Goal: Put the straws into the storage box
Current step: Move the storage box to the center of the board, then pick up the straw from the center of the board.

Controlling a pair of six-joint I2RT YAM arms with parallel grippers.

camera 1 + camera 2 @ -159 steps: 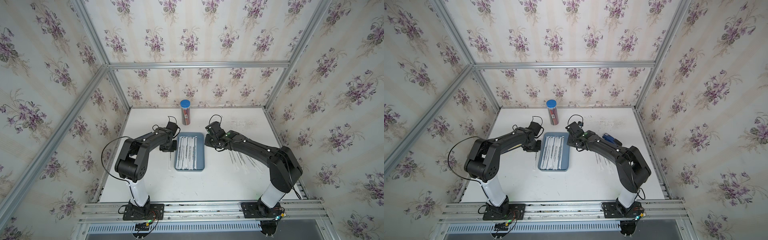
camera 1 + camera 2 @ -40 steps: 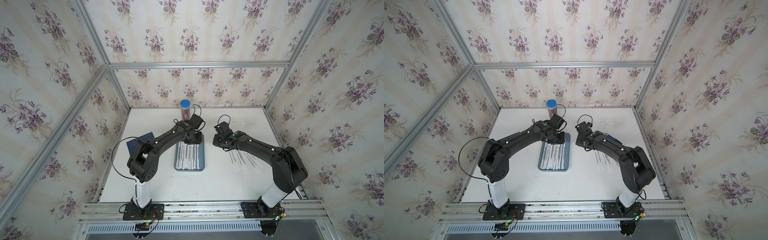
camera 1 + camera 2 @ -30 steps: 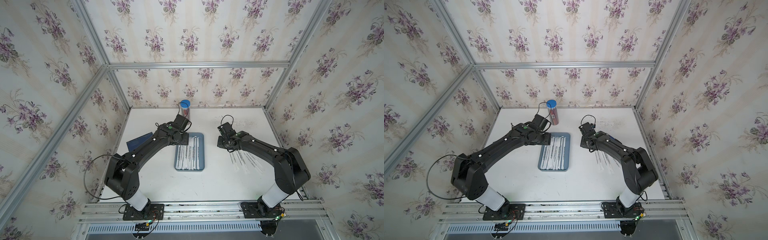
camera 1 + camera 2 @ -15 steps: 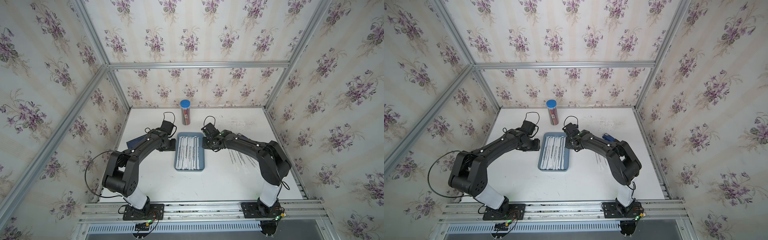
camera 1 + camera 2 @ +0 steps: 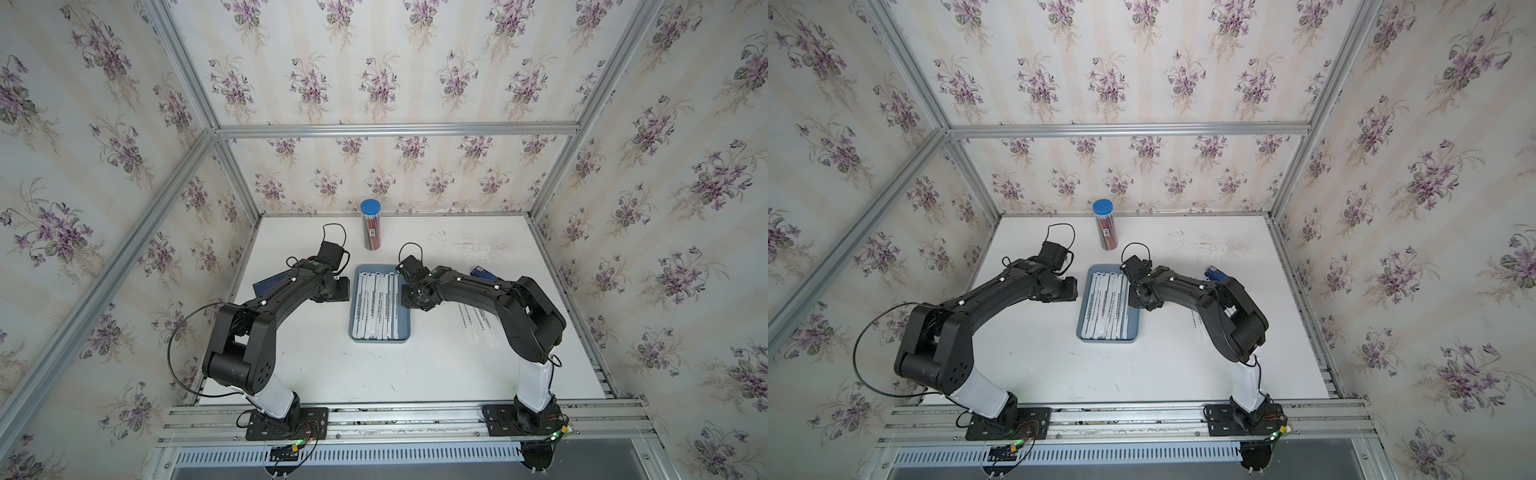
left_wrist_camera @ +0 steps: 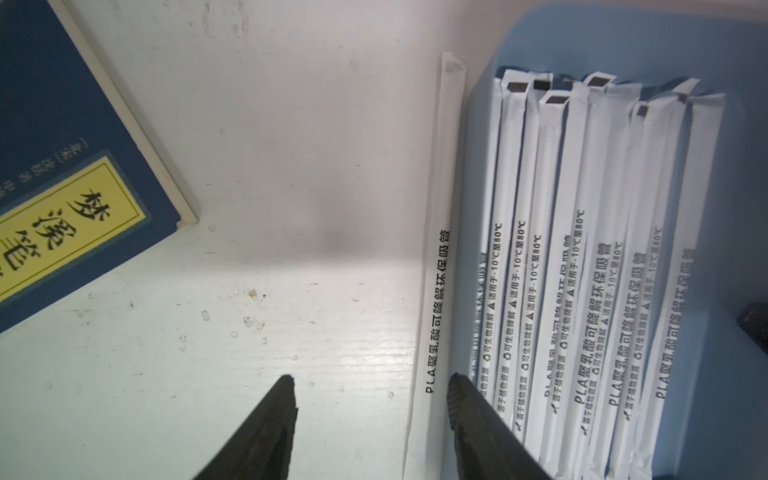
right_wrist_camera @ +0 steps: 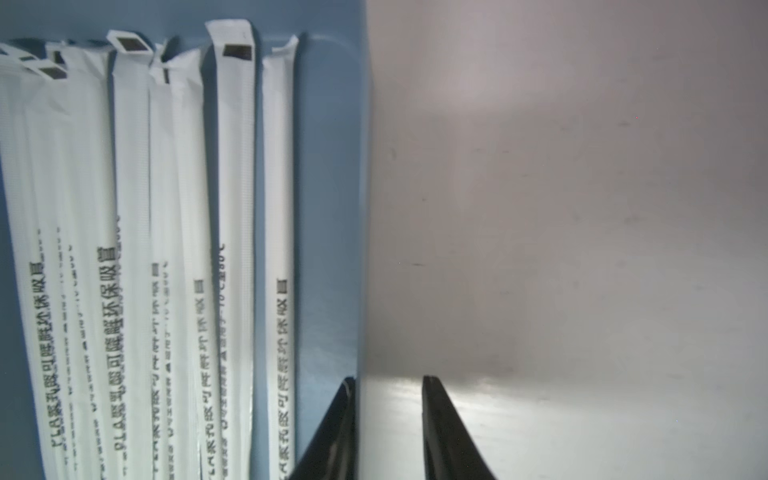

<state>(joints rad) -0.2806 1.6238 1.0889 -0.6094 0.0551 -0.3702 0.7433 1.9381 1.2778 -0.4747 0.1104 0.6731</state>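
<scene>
A white table [image 5: 374,374] fills a booth of flowered wallpaper [image 5: 374,83] and metal rails [image 5: 395,129]; its front strip is bare. At the left edge lies a dark blue book [image 5: 266,282]. The left gripper [image 6: 370,378] is low beside the storage box [image 5: 380,340], fingers apart. One straw [image 6: 440,249] lies on the table between them, flat along the box's outer wall. The straws [image 5: 376,303] in the box are packed side by side, long axis front to back, dark tips at one end. A pencil tube [image 5: 370,226] stands behind the box. The right gripper [image 7: 388,377] straddles the box's other long wall, fingers slightly apart and holding nothing. More loose straws [image 5: 478,320] lie slanted beyond, near a small blue item [image 5: 482,272].
</scene>
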